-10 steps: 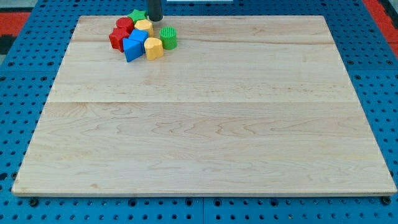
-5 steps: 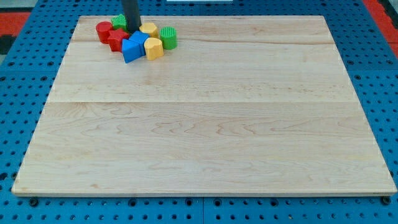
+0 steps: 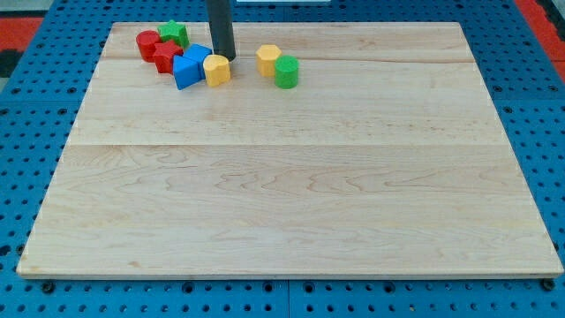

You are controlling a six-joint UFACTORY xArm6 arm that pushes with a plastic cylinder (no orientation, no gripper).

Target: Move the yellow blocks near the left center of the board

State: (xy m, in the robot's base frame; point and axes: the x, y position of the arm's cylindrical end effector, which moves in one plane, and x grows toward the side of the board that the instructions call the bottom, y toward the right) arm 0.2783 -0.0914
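My tip [image 3: 222, 57] rests on the board near the view's top left, touching the upper right of a yellow block [image 3: 216, 69]. A second yellow block [image 3: 268, 60] lies to the tip's right, with a green cylinder [image 3: 286, 71] touching its lower right. A blue block [image 3: 187, 69] sits against the first yellow block's left side, with another blue block [image 3: 199, 54] behind it. The rod rises out of the view's top.
Two red blocks [image 3: 147, 44] [image 3: 165, 56] and a green star-like block [image 3: 175, 34] sit at the board's top left corner. The wooden board [image 3: 291, 177] lies on a blue pegboard surface.
My tip moved from the cluster's left part to the right. One yellow block and the green cylinder were shoved right, away from the cluster. The red and green blocks at the left stayed.
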